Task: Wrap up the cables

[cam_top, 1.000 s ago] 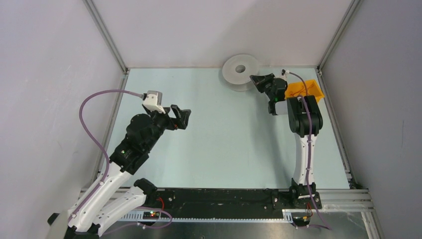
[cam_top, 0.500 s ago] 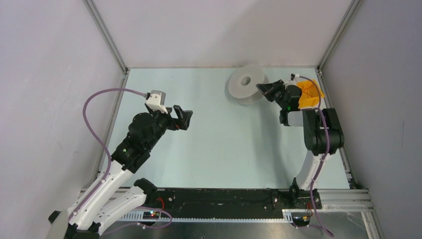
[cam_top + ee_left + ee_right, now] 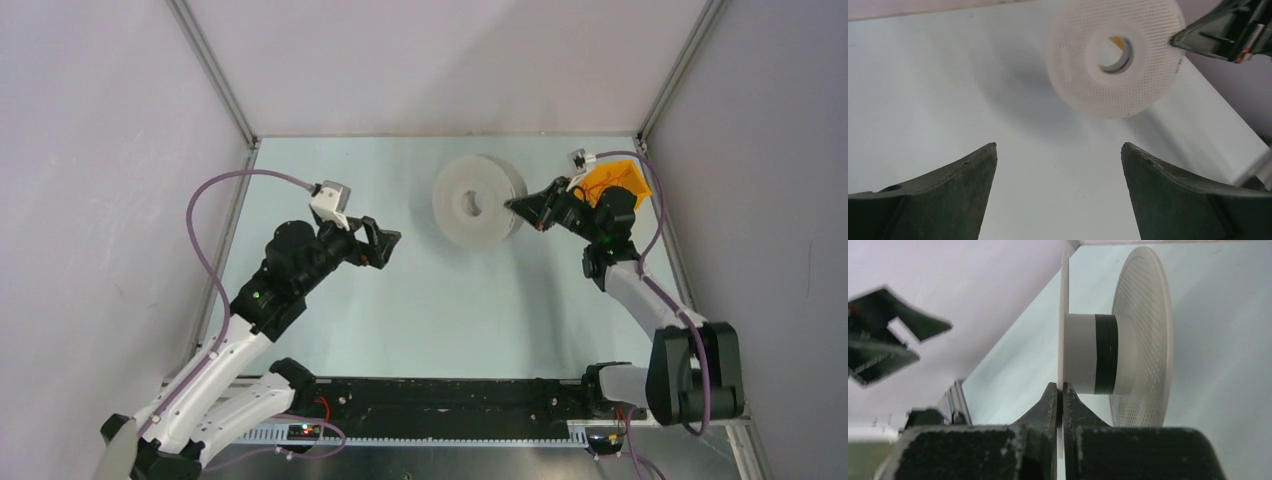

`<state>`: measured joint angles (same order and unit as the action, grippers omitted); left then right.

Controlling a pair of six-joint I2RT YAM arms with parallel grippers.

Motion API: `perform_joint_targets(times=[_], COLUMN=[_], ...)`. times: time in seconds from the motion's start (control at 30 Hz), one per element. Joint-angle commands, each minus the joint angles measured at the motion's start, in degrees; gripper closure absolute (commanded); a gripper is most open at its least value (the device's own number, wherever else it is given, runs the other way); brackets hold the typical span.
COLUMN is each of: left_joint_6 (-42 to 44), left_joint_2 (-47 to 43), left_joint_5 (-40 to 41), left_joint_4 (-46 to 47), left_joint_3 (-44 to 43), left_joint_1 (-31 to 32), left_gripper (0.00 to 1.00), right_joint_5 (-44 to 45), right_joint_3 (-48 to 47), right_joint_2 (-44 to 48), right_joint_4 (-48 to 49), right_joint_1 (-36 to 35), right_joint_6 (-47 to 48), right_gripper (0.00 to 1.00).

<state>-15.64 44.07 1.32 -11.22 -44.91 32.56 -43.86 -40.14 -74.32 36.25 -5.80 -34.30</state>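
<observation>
Fingers [image 3: 1047, 407] of the right end effector [image 3: 516, 207] are pinched tight on the thin rim of one flange of the pale grey round plastic spool [image 3: 478, 200]. The spool is held tilted, with its perforated flanges aslant. Round its hub sits a narrow dark band of wound wire, the cables [image 3: 1105, 354]; any loose length is too fine to make out. The spool is toward the far edge of the worktop [image 3: 450, 310], right of the middle, with one flat face turned to the left arm. Its lower rim is clear of the worktop. Behind the right wrist, an orange plastic bin [image 3: 630, 175] sits in the far right corner. The left end effector [image 3: 386, 243] is spread wide and holds nothing. It is aimed at the spool from well apart, nearer the left edge.
</observation>
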Motion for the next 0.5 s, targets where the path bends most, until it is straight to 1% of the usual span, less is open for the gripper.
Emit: perform_joint_targets(times=[0.0,0.07,0.13,0.23,0.33,0.37,0.4,0.47], left_joint_6=[4.37,7.28,10.37,14.70,20.22,21.97,26.17,29.41], left_joint_2=[2.34,4.28,5.53,7.60,10.35,10.82,11.46,12.19], left_joint_5=[-13.49,-20.98,-24.35,-27.04,-32.71,-33.59,-33.05,-30.19], left_joint_4=[1.96,1.83,1.81,1.29,0.12,-1.77,-2.79,-5.19], left_joint_3=[-4.99,-6.54,-7.97,-10.53,-12.18,-12.63,-12.82,-13.18], left_joint_1=[-0.21,-0.21,-0.21,-0.21,-0.26,-0.25,-0.23,-0.49], left_gripper=[0.04,0.08,0.11,0.17,0.19,0.19,0.19,0.20], right_joint_5=[-12.07,-15.35,-18.43,-20.47,-21.90,-22.64,-23.23,-25.32], right_joint_3=[0.80,0.85,0.85,0.90,0.92,0.94,0.98,1.70], right_joint_2=[7.46,9.62,11.48,14.51,16.98,17.44,18.33,19.73], right_joint_4=[-9.40,-12.68,-14.99,-18.51,-21.62,-22.25,-23.30,-23.02], right_joint_1=[-1.52,-2.17,-3.09,-5.74,-7.97,-8.91,-9.38,-10.50], right_joint_6=[15.60,19.16,22.17,26.45,30.95,31.79,33.41,35.76], right_gripper=[1.00,1.00,1.00,1.00,1.00,1.00,1.00,1.00])
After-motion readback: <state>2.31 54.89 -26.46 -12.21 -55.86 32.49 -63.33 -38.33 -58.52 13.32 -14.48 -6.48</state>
